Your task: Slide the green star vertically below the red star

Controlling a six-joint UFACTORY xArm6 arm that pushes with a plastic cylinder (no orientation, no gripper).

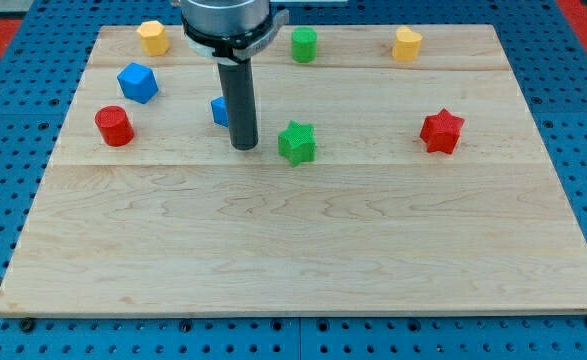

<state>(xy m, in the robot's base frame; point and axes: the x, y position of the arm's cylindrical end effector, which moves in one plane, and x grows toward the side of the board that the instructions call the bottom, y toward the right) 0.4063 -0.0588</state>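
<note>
The green star (296,142) lies near the middle of the wooden board (303,250). The red star (441,131) lies toward the view's right, at about the same height as the green star. My tip (244,147) rests on the board just to the left of the green star, a small gap apart from it. The dark rod rises from the tip to the arm's mount at the view's top.
A blue block (219,111) is partly hidden behind the rod. A blue cube (138,82) and a red cylinder (114,126) lie at the left. A yellow block (152,37), a green block (304,44) and a yellow block (406,44) line the top edge.
</note>
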